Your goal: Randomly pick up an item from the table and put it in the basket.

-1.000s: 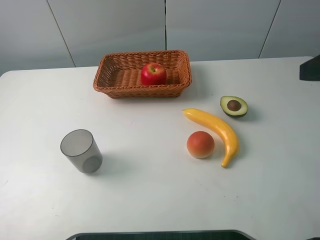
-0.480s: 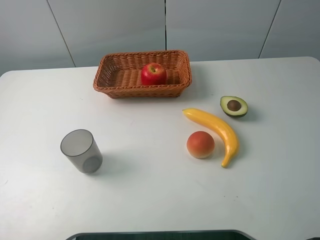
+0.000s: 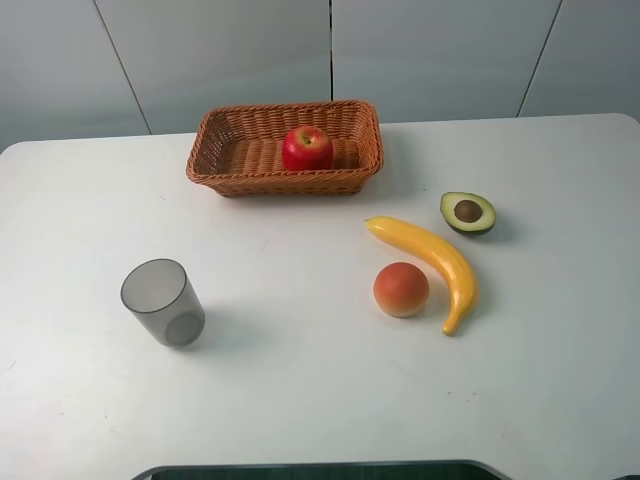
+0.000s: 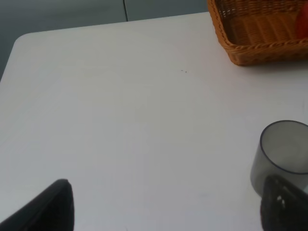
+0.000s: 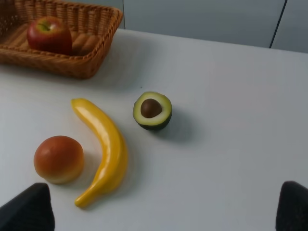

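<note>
The red apple (image 3: 307, 148) lies inside the woven basket (image 3: 280, 183) at the back middle of the white table (image 3: 300, 390). No arm or gripper shows in the exterior view. In the right wrist view the apple (image 5: 49, 34) sits in the basket (image 5: 72, 67), and my right gripper (image 5: 163, 202) is open and empty, well back from it above the table. In the left wrist view my left gripper (image 4: 168, 202) is open and empty, with a basket corner (image 4: 260, 53) and a red sliver of the apple (image 4: 303, 21) far from it.
A grey translucent cup (image 3: 163, 302) stands front left, well below my left gripper's one finger (image 4: 284, 207). A banana (image 3: 435, 258), an orange-pink fruit (image 3: 401, 289) and an avocado half (image 3: 468, 212) lie on the right side of the table.
A dark part of the right arm at the exterior view's right edge has withdrawn out of view. The apple, basket and other things have not moved.
</note>
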